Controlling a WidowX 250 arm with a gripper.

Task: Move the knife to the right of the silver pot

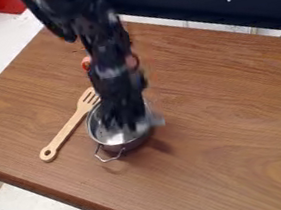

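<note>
The black gripper (pixel 124 122) hangs down over the silver pot (pixel 119 142), covering the pot's far side and part of its inside. The pot stands on the wooden table, with a wire handle toward the near edge. A blurred grey piece (pixel 156 120) sticks out to the right of the gripper, above the pot's right rim. It may be the knife, but I cannot tell for sure, nor whether the gripper holds it. A dark shadow falls on the table just right of the pot.
A slotted wooden spatula (pixel 68 130) lies left of the pot, its slotted head close to the rim. Behind the arm, a small orange-red item (pixel 86 63) shows partly. The wooden table (pixel 239 110) extends widely to the right, with a dark panel along its far side.
</note>
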